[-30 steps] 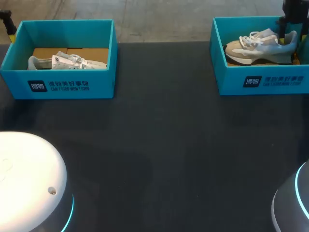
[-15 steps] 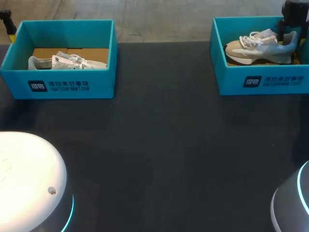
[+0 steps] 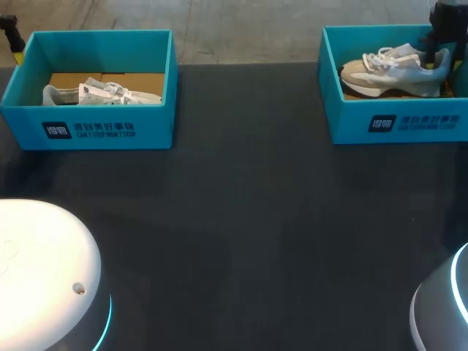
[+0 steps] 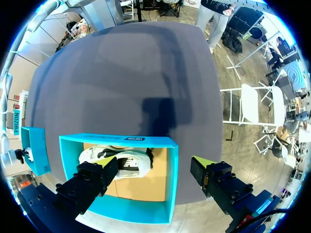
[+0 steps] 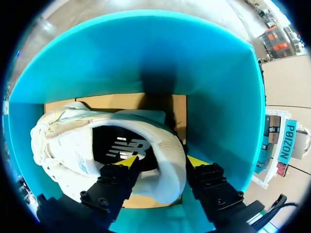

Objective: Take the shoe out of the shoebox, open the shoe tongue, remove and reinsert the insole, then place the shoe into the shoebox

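1. The right pincer is down in the right box, far right on the worktop. It is closing on the shoe's heel: one finger inside the opening, the other outside the back, still about half open around the collar between them.
2. The shoe sits inside that box, toe pointing left, heel at the right end under the pincer. I'd judge the lift-out is the step in hand, with everything after it not yet begun.
3. The left pincer hangs high over the left box, spread wide and holding nothing. The other shoe lies in that box below it.
4. First worry: the collar is soft padding, and the pinch is far from the shoe's middle. The toe could droop, and the shoe could twist or slide free.
5. Second worry: a drooping toe may catch the box wall on the way up. Nothing pins that box down, so it could drag or tip.
6. Third worry: the outer finger is near the box's right wall. Any sideways drift there could shove the box.
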Available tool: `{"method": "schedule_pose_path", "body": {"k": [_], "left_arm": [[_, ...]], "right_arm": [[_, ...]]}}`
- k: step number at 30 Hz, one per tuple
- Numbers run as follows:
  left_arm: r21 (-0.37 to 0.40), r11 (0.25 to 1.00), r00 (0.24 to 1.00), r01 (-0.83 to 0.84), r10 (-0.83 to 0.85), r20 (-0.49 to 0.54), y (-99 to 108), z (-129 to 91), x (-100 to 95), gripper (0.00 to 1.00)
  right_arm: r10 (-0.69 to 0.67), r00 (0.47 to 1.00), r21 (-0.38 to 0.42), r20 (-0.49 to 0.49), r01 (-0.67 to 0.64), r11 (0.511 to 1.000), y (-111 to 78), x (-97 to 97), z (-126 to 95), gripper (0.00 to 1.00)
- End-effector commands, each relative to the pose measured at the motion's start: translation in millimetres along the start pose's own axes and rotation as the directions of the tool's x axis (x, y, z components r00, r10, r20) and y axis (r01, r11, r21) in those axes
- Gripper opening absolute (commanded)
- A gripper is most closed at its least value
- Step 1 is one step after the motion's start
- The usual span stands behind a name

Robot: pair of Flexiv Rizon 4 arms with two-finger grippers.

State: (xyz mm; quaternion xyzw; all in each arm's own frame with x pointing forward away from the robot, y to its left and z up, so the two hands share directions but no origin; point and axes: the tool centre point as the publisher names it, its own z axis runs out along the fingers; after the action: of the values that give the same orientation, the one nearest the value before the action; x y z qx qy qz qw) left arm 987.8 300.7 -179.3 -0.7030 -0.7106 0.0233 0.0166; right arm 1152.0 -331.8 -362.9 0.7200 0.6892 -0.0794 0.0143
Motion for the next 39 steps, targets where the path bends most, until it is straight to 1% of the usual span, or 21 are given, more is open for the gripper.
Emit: {"method": "schedule_pose_path", "body": {"k": [1,2,5,7,11,13,14,21,22,26,28,32,34,39], "left_arm": [[0.0,1.0,1.0,-0.001,0.001,-0.002,0,0,0.6,1.0],[0.0,1.0,1.0,-0.001,0.001,-0.002,0,0,0.6,1.0],[0.0,1.0,1.0,-0.001,0.001,-0.002,0,0,0.6,1.0],[0.0,1.0,1.0,-0.001,0.001,-0.002,0,0,0.6,1.0],[0.0,1.0,1.0,-0.001,0.001,-0.002,0,0,0.6,1.0],[0.0,1.0,1.0,-0.001,0.001,-0.002,0,0,0.6,1.0],[0.0,1.0,1.0,-0.001,0.001,-0.002,0,0,0.6,1.0],[0.0,1.0,1.0,-0.001,0.001,-0.002,0,0,0.6,1.0],[0.0,1.0,1.0,-0.001,0.001,-0.002,0,0,0.6,1.0],[0.0,1.0,1.0,-0.001,0.001,-0.002,0,0,0.6,1.0],[0.0,1.0,1.0,-0.001,0.001,-0.002,0,0,0.6,1.0],[0.0,1.0,1.0,-0.001,0.001,-0.002,0,0,0.6,1.0],[0.0,1.0,1.0,-0.001,0.001,-0.002,0,0,0.6,1.0],[0.0,1.0,1.0,-0.001,0.001,-0.002,0,0,0.6,1.0]], "right_arm": [[-0.006,1.0,0.035,0.008,0.005,0.999,3.7,8.0,2,0.55],[-0.007,1.0,0.035,0.009,0.007,0.999,3.4,8.5,2,0.53],[-0.011,1.0,0.035,0.012,0.011,0.999,2.6,10.3,1,0.56],[-0.013,1.0,0.035,0.014,0.012,0.999,2.5,10.5,1,0.66],[-0.008,1.0,0.028,0.022,0.008,1.0,3.3,9.0,-2,0.82],[-0.003,1.0,0.027,0.03,0.003,1.0,4.4,7.3,-3,0.91],[-0.002,1.0,0.026,0.031,0.001,1.0,4.9,6.2,-3,0.93],[0.01,0.999,0.025,0.035,-0.011,1.0,6.2,2.7,-2,0.93],[0.01,0.999,0.026,0.036,-0.011,1.0,6.9,2.5,-1,0.92],[0.012,0.999,0.035,0.03,-0.013,0.999,9.4,2.1,5,0.91],[0.011,1.0,0.038,0.026,-0.012,0.999,10.5,3.3,8,0.89],[0.01,1.0,0.044,0.016,-0.011,0.999,12.0,5.1,12,0.89],[0.01,1.0,0.044,0.013,-0.01,0.999,12.8,6.2,13,0.9],[0.009,1.0,0.048,0.004,-0.009,0.999,14.1,7.9,15,0.9]]}}
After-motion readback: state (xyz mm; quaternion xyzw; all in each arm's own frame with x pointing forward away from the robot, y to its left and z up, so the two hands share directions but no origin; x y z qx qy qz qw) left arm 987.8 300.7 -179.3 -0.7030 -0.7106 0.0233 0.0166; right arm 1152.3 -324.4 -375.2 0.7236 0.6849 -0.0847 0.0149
